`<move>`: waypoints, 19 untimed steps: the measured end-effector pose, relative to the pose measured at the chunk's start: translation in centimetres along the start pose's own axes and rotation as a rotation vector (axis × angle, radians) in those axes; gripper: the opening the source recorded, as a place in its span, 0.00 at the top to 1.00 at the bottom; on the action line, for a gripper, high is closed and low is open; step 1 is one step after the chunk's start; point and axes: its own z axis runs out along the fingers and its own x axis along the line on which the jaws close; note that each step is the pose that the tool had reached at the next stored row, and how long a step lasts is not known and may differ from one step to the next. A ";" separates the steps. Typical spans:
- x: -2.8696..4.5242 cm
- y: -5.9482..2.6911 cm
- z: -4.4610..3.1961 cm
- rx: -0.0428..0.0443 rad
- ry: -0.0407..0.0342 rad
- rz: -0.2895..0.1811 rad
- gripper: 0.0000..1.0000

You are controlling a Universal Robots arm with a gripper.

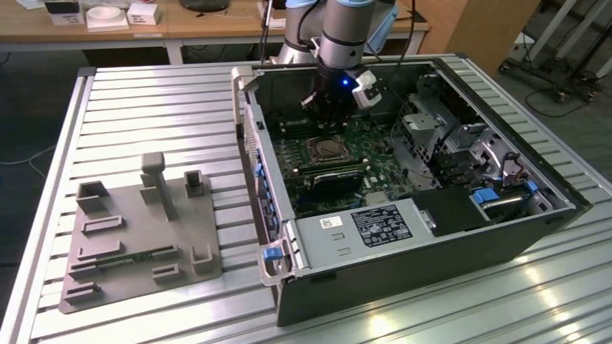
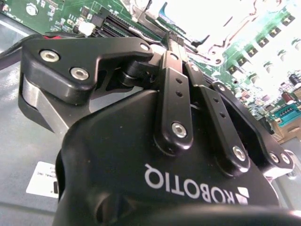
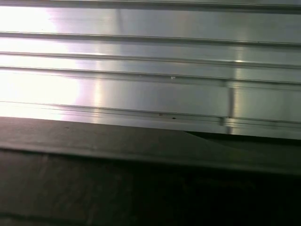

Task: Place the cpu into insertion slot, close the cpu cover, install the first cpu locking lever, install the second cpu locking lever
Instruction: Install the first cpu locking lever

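Gripper (image 1: 328, 113): pinched closed; you cannot tell whether it holds anything.
Place: at 12 o'clock of the insertion slot (image 1: 328, 150) in the exterior view.
Care: move slowly; its thin metal rim likely bends easily.

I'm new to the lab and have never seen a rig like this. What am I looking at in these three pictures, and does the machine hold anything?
It is one robot arm with a gripper, a clamp in place of a hand. The exterior view comes from a camera off the arm: the arm reaches into an open computer case lying on a ribbed metal table. The gripper hangs over the green motherboard, close to the insertion slot. On the exterior view's left lies a grey holder tray. Both wrist views come from cameras riding on the arm: the second looks past the gripper's body at the board, the first at the table's slats. Whether it holds anything I cannot tell.
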 end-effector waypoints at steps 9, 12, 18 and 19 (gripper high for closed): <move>-0.22 0.01 0.12 -0.0004 0.0046 0.000 0.90; -0.38 0.00 0.13 -0.0005 0.0051 0.000 0.90; -0.60 -0.02 0.12 -0.0019 0.0050 0.000 0.90; -0.61 -0.01 0.13 -0.0024 0.0049 0.000 0.90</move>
